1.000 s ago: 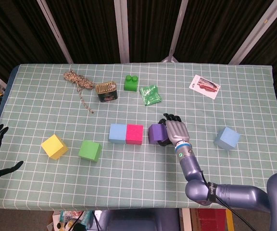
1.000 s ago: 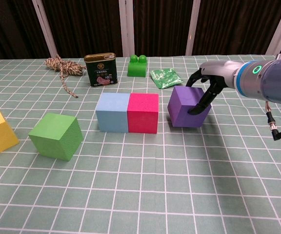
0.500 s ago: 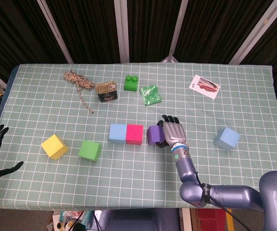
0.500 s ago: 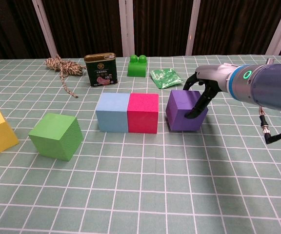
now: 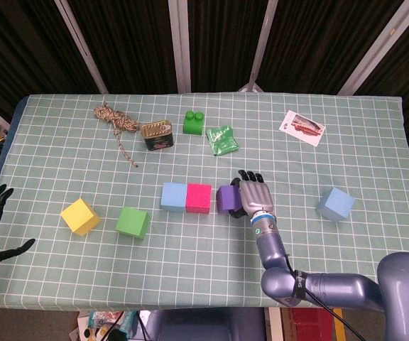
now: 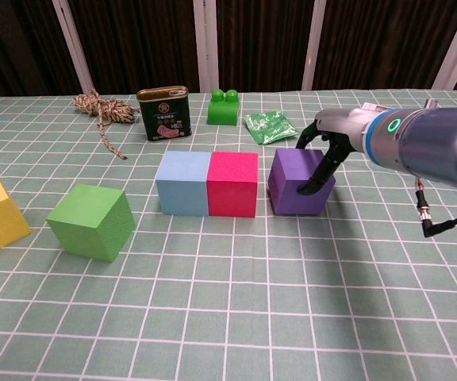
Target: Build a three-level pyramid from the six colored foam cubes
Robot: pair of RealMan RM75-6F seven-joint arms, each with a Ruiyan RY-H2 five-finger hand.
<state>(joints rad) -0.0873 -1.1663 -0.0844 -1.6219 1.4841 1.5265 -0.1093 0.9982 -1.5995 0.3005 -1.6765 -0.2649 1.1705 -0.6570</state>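
matt foam purple cube (image 6: pixel 296 182), glossy metal tin (image 6: pixel 164 113), checked cloth table cover (image 6: pixel 228 302)

Little text can be read. On the tin (image 6: pixel 164 113) left of centre in the chest view, a dark green label with a gold round emblem and a pink picture is seen, but its lettering is too small to be made out. Printing is shown on the card (image 5: pixel 302 127) at the far right of the head view, with a red picture; no words can be read. White marks on a dark band around the right forearm (image 5: pixel 298 278) are illegible.
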